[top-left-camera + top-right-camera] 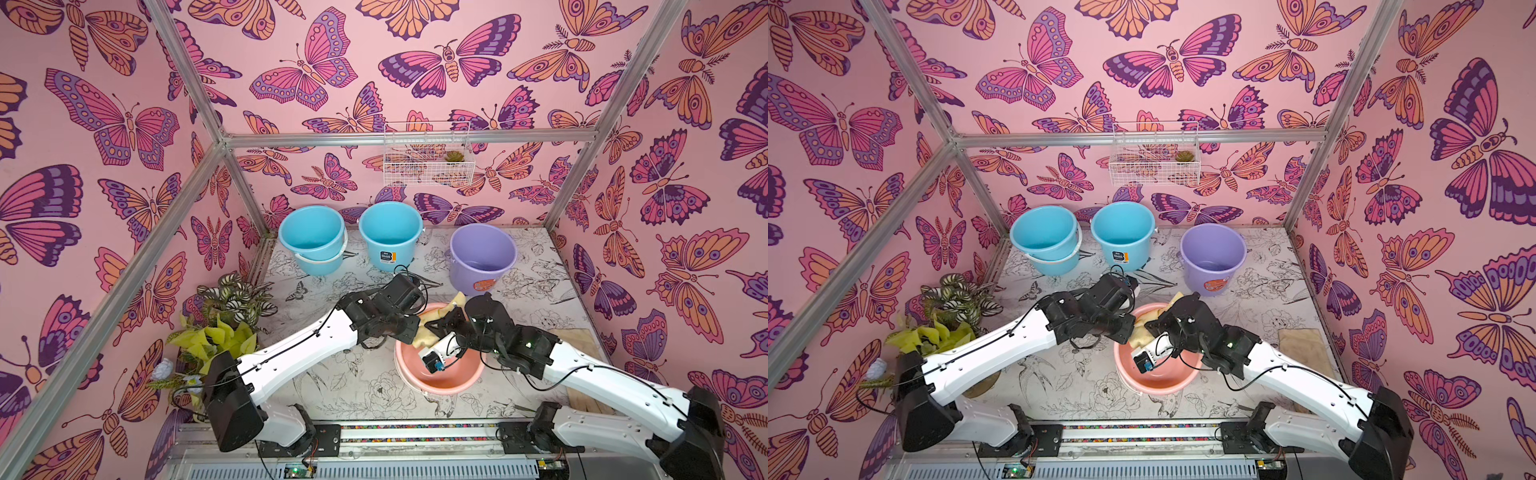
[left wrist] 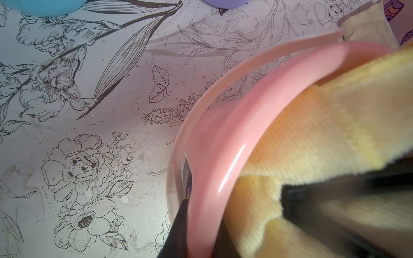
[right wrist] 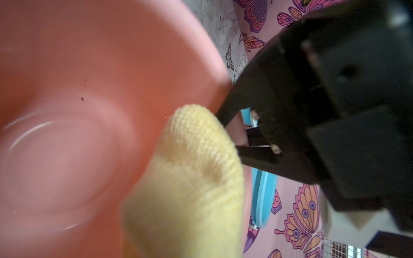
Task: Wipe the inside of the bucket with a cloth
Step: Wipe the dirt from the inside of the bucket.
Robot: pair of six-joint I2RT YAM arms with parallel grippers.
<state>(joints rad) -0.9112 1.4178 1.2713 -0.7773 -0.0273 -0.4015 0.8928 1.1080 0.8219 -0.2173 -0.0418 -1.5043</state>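
In both top views the lavender bucket (image 1: 482,272) (image 1: 1212,270) is standing upright at the back right of the table (image 1: 332,386), holding nothing and well apart from both arms. 2 sky-blue buckets (image 1: 311,232) are sitting along the back wall, their insides bare. The pink bucket (image 1: 451,382) is sitting near the front between the arms. The cloth (image 1: 426,337) is being held bunched inside it, with 1 corner poking over the far rim. The arm housings are covering the left set of jaws here. A wire basket (image 1: 428,166) is hanging on the back wall, carrying a small succulent (image 1: 454,156).

In the left wrist view the left gripper (image 2: 201,239) is pinching the pink bucket's rim, 1 finger outside and 1 inside. The right gripper (image 2: 292,196), blurred, is clamping the cloth. Only a sliver of the lavender bucket is showing at the frame's edge.

In the right wrist view the cloth is bulging against the pink bucket's inner wall. The bucket floor is looking smeared, and the right gripper's own fingers are showing on the right.
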